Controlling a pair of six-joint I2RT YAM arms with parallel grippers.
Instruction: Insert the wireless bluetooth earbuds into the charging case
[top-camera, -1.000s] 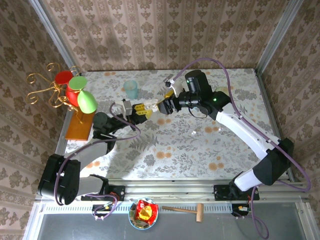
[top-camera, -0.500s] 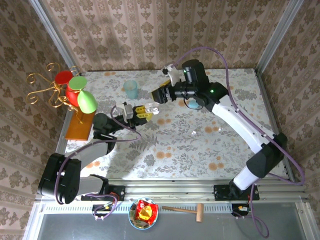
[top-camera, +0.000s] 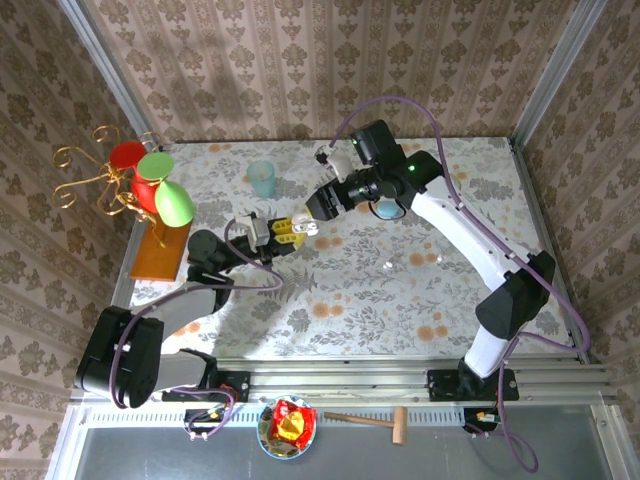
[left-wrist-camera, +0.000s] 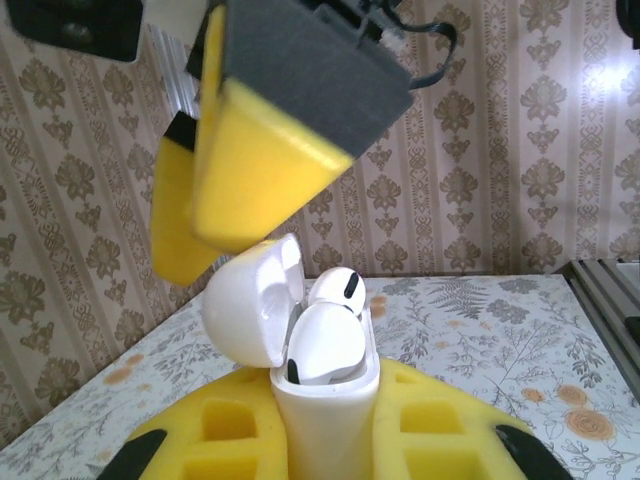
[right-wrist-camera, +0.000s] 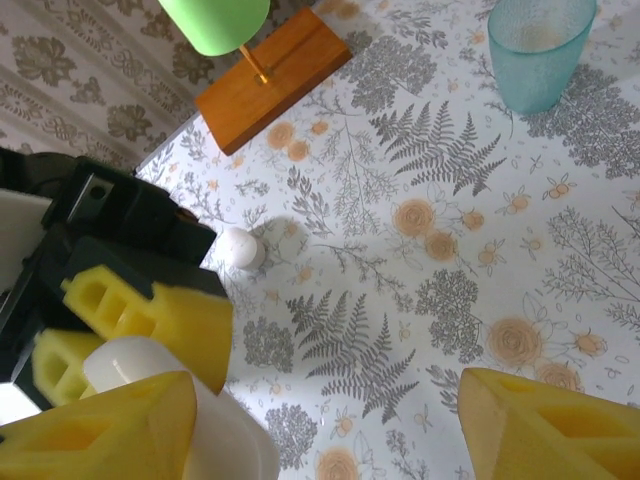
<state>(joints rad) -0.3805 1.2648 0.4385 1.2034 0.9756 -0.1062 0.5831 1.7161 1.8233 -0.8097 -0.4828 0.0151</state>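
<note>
Left gripper (left-wrist-camera: 325, 445) clamps the open charging case (left-wrist-camera: 326, 400); earbuds (left-wrist-camera: 325, 345) appear proud. Right gripper (top-camera: 316, 206), jaws apart, should press them squarely

Glossy plastic, matt wood.
Your charging case (left-wrist-camera: 330, 415) and earbuds (left-wrist-camera: 325, 345) gleam smooth white; the cup (right-wrist-camera: 540, 50) looks translucent plastic, the base (right-wrist-camera: 272, 78) matt wood.

Left arm: your left arm (top-camera: 205, 272) is reaching out level well above the table, its forearm pointing toward the centre.
Left gripper: your left gripper (top-camera: 293, 228) is clamping the charging case (left-wrist-camera: 325, 400) upright between its yellow fingers.
Right arm: your right arm (top-camera: 470, 240) is arching high from its base and bending leftward at the wrist.
Right gripper: your right gripper (top-camera: 318, 207) is hanging just above the left one, jaws spread wide.
</note>
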